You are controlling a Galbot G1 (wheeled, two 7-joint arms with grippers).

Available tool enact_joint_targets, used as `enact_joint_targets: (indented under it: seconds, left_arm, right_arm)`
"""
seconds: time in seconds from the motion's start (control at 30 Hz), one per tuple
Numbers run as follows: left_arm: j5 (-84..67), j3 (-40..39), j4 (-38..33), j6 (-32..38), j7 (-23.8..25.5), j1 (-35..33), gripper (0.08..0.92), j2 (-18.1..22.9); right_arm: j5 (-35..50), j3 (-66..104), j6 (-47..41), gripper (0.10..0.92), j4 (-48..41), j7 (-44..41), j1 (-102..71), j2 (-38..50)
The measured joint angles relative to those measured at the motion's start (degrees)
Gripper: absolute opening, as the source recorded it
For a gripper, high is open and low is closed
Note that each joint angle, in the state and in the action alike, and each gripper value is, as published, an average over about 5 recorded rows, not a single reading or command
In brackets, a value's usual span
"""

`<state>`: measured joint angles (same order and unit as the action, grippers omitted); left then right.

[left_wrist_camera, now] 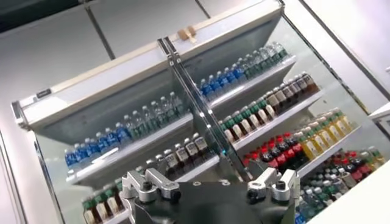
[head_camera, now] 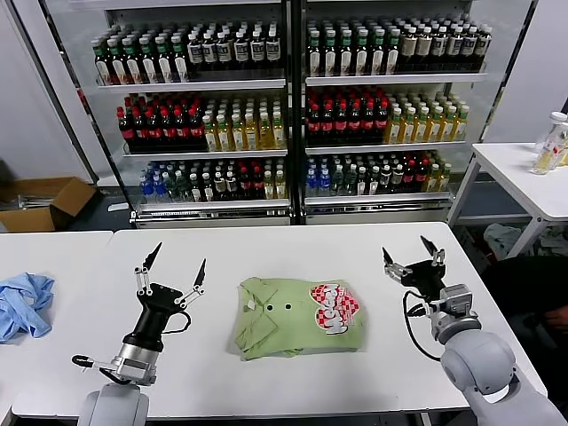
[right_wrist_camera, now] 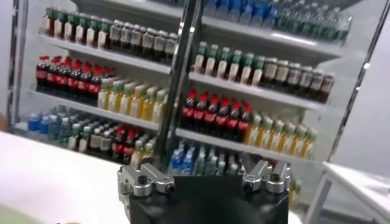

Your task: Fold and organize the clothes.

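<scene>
On the white table, the green shirt lies as a compact folded packet, its collar and buttons to the left part of the packet and the checkered heart print on top toward the right. To the left of the shirt, the left pincer stands raised above the table with jaws spread wide, holding nothing. To the right of the shirt, the right pincer is likewise lifted, jaws apart and empty. Judging by this, the folding looks done; only neatening or moving the packet could remain. Far left of the shirt lies a crumpled blue garment.
</scene>
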<state>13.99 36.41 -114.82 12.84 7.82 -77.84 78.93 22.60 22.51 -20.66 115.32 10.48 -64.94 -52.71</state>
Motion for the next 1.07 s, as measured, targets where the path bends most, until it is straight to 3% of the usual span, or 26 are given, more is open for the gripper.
enact_joint_targets:
  seconds: [0.63,1.07]
  left_arm:
    - [-10.8,2.4,1.0,-9.7,-0.2,2.3,0.823,-1.3]
    - [-14.7,3.8,2.1,-12.3,0.9,3.6,0.823,-0.7]
  right_arm:
    - [-6.4,0.4,6.3,0.823,-5.6,-2.8,1.3,-1.1]
    - [-9.9,0.6,9.3,0.823,-8.1,-3.4,1.1,-1.5]
